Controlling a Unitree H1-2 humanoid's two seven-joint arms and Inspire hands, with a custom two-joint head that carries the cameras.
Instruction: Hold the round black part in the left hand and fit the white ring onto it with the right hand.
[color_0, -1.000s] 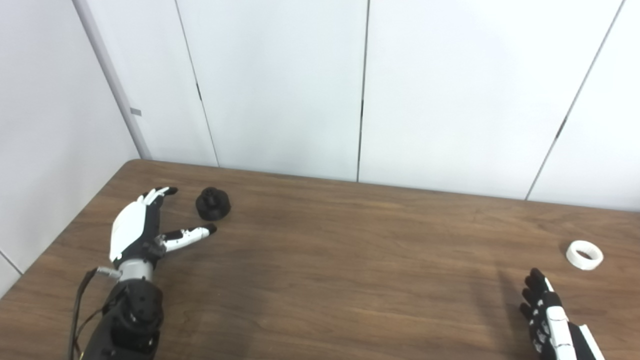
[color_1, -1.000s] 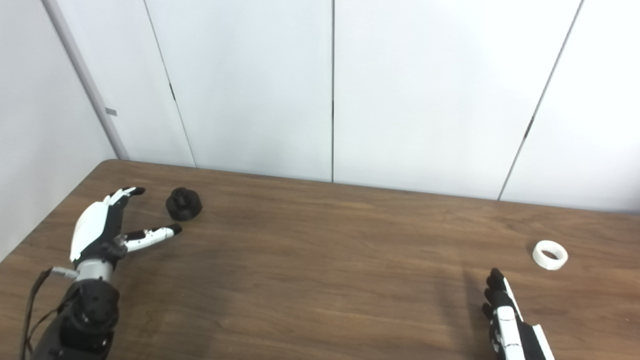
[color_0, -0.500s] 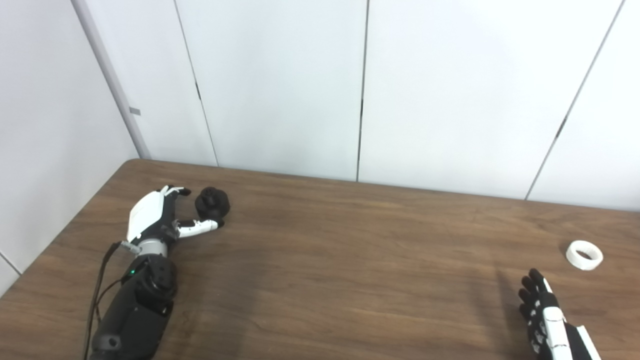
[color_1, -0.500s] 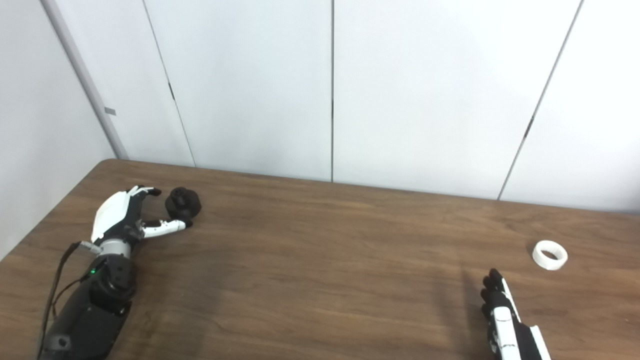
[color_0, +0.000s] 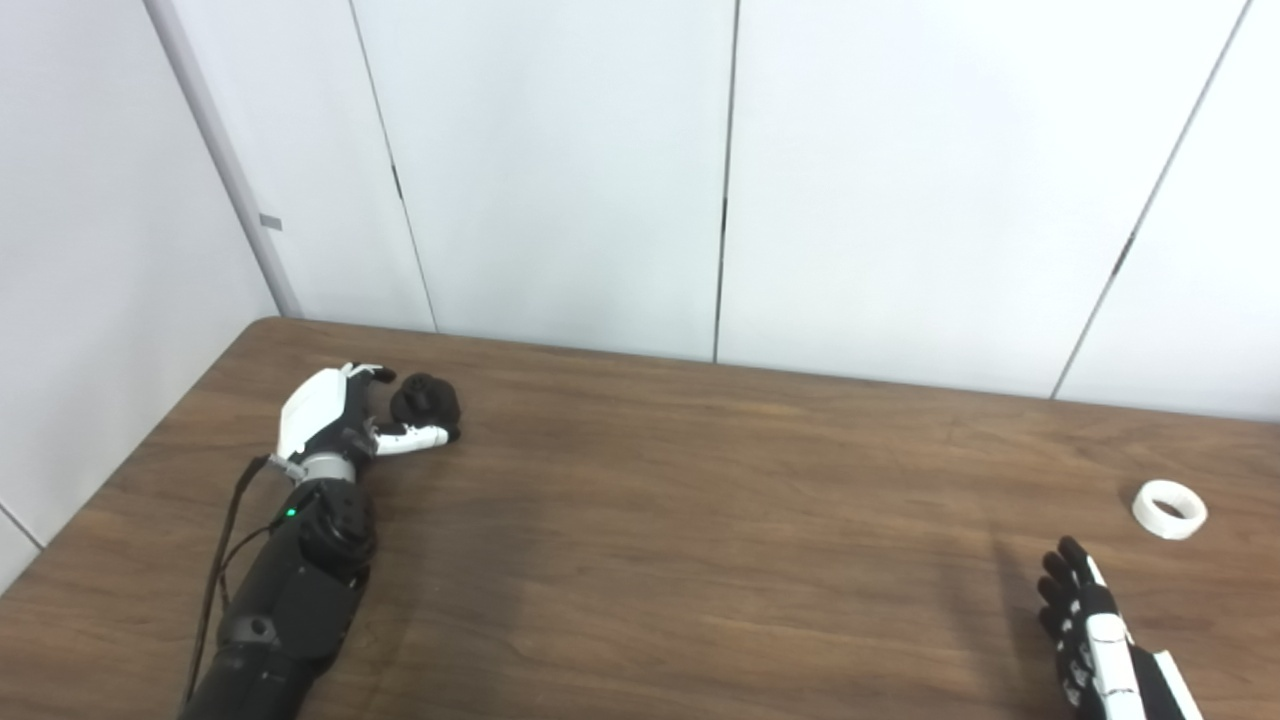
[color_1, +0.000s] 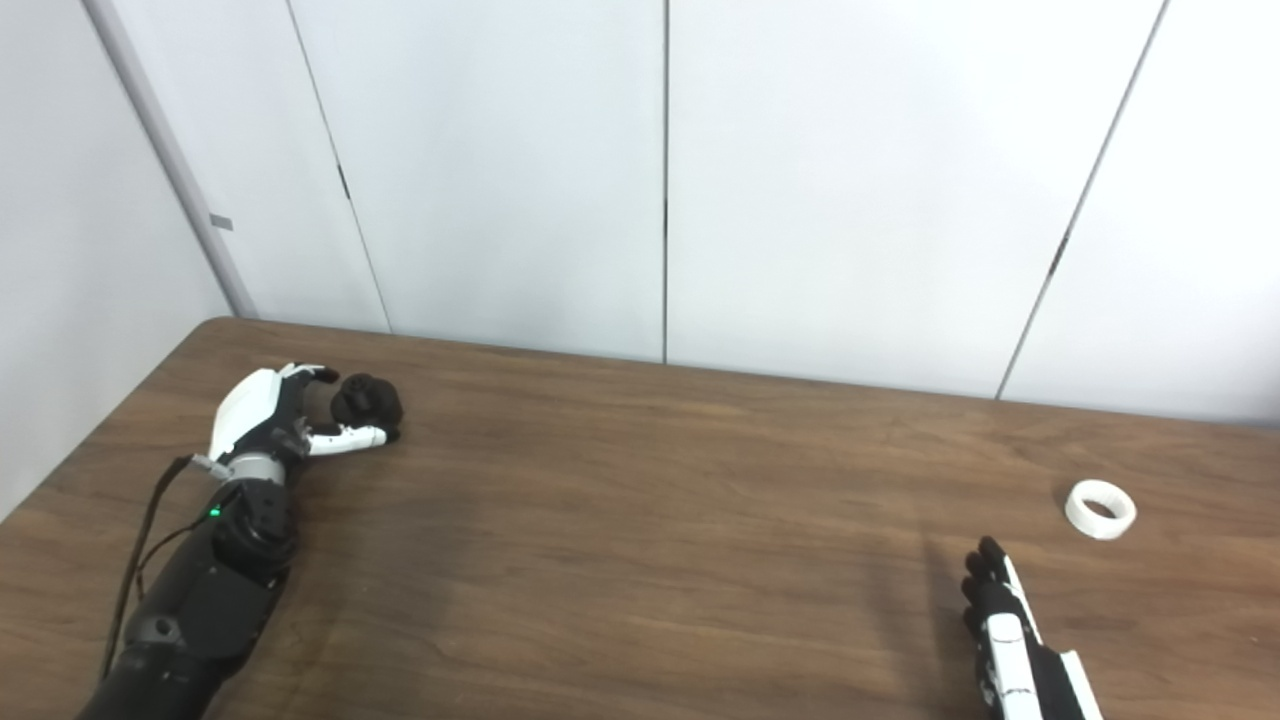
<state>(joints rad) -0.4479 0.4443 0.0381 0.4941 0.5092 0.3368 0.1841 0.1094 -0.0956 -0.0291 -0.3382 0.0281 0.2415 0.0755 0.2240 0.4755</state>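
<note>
The round black part (color_0: 425, 398) sits on the table (color_0: 700, 520) near its far left corner, a knobbed upper section visible above a wider base. The left hand (color_0: 335, 420) now brackets it: the fingers (color_0: 378, 373) curl over the far side and the thumb (color_0: 415, 437) lies along the near side, touching or almost touching the base. One second ago this hand was spread well short of the part, with the thumb clear of it; half a second ago it had advanced until the thumb reached the base. The arm has therefore extended forward along the table, and the fingers have drawn partly in around the part. The hand is part-closed around the part, but the part still rests on the table, and whether the grip is firm cannot be told from either view. The white ring (color_0: 1169, 509) lies flat near the right edge, well apart from the part, and has not moved. The right hand (color_0: 1085, 625) holds nothing, its fingers extended and a little apart, near the ring but short of it; its position is nearly unchanged. Judged from this, the first step, securing the black part, is nearly done; picking up the ring has not begun.
</note>
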